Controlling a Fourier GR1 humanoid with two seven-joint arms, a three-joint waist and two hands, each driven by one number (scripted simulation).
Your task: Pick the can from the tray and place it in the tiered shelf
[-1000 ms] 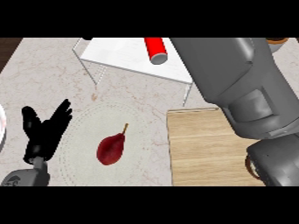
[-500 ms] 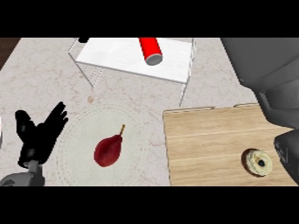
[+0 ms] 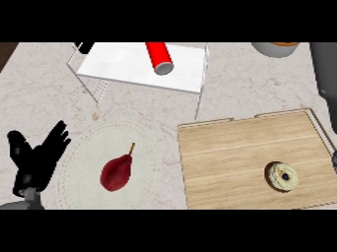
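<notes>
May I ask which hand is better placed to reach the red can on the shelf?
Probably the left: the left hand is open and holds nothing, while the can lies left of centre on the shelf. Only the right forearm shows, at the right edge.

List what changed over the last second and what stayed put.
The right arm pulled back to the view's right edge, uncovering the wooden tray and the donut on it; its hand is out of view. The red can lies on the white tiered shelf as before. The left hand rests open at lower left, and the red pear lies unmoved on its plate.
</notes>
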